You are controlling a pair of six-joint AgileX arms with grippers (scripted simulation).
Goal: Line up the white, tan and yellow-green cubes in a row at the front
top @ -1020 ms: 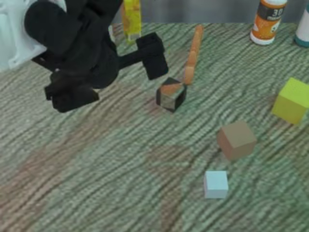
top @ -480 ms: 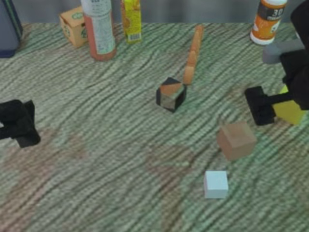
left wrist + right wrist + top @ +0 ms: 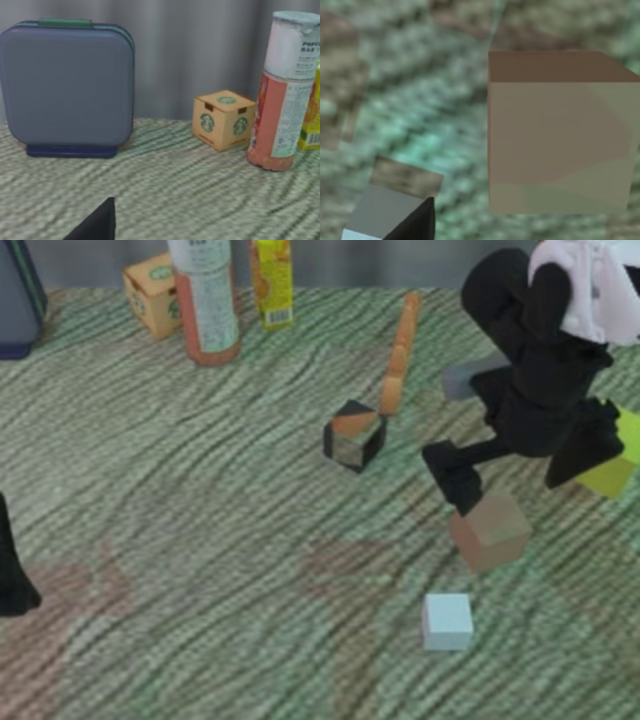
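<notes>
The tan cube (image 3: 490, 530) sits right of centre, and my right gripper (image 3: 455, 480) hangs just above its far-left corner, open and holding nothing. In the right wrist view the tan cube (image 3: 560, 145) fills much of the right half of the frame, with the white cube (image 3: 375, 215) partly behind one dark fingertip (image 3: 421, 220). The small white cube (image 3: 447, 621) lies nearer the front. My right arm hides part of the yellow-green cube (image 3: 620, 470) at the right edge. My left gripper (image 3: 10, 575) is parked at the left edge, one fingertip (image 3: 100, 225) showing.
A black, orange and shiny grey cube (image 3: 354, 434) sits mid-table beside an orange stick (image 3: 400, 340). Along the back stand a tan box with green print (image 3: 152, 292), a tall can (image 3: 205, 300), a yellow carton (image 3: 272, 280) and a blue-grey case (image 3: 15, 300).
My right arm has swung in from the right edge to just above the tan cube. My left arm has pulled back to the left edge. No cube has moved.
</notes>
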